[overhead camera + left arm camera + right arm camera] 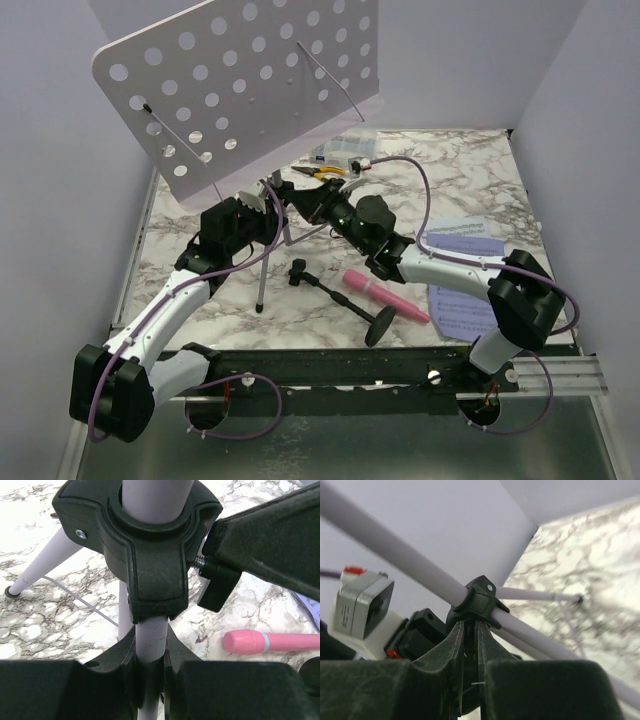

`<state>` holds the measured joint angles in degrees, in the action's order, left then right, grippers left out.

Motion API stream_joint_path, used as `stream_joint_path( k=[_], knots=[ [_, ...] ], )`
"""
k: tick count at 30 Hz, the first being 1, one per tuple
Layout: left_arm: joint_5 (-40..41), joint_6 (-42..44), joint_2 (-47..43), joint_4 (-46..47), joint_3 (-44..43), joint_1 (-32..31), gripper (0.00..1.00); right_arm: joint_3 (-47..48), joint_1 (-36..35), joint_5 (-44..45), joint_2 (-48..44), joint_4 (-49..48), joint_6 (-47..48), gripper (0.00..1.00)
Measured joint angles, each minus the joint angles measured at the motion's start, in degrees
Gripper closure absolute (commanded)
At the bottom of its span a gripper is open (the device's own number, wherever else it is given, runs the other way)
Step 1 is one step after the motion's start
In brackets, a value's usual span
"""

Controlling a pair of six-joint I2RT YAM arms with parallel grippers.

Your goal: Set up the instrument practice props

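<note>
The left end effector (150,666) is clamping the lilac pole (150,640) of the tripod just below its black hub (150,565), fingers pressing on either side of the tube. The right end effector (470,628) is reaching in from the other side. Its fingers are sitting nearly together and seem to be pinching the hub's tightening knob (217,582), though the wrist view is too blurred to be sure of the grip.

Above the hub, the perforated plate (240,80) is riding on top of the pole, tilting back toward the rear-left wall. The tripod is standing on the counter (470,180) at centre-left.

By my reading, the step in hand is fixing the stand: one arm is steadying the pole while the other is working the knob. The next move is calling for a firm turn of that knob without letting the pole slip or lean, then a clean release. The pages and the microphone are waiting to be placed.

Counting outward:
- one plate
- one tripod
- one pink microphone (385,298), lying flat
- one black microphone stand (335,290), lying tipped beside the microphone
- two printed pages (470,242) (458,312), lying at the right
- one clear box (345,150) at the back
- one pair of pliers (320,172) just in front of the box
</note>
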<state>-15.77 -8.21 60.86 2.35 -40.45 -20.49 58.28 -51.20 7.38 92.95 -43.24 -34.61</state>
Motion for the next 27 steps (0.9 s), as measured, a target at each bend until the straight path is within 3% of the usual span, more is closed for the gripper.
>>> stream_joint_path(
  k=[8,11,14,17,21,27],
  knots=[
    [-0.44,-0.04,0.11,0.11,0.00,0.00,1.00,-3.56,1.07,5.40,-3.41,8.35,-43.04,0.97],
    [-0.44,-0.04,0.11,0.11,0.00,0.00,1.00,-8.04,1.86,5.55,-4.96,8.04,-51.01,0.78],
    [-0.44,-0.04,0.11,0.11,0.00,0.00,1.00,-12.94,2.54,5.53,-6.47,6.32,-50.86,0.64],
    [-0.44,-0.04,0.11,0.11,0.00,0.02,1.00,-16.31,2.91,3.41,-8.85,1.57,-36.68,0.55],
    [-0.46,-0.04,0.11,0.11,0.00,0.00,1.00,-16.28,2.99,-8.55,-14.47,-3.17,-3.50,0.45],
    [-0.50,-0.04,0.09,0.11,0.00,0.02,1.00,-11.37,2.82,-20.33,-18.58,-0.28,40.68,0.37]
  ],
)
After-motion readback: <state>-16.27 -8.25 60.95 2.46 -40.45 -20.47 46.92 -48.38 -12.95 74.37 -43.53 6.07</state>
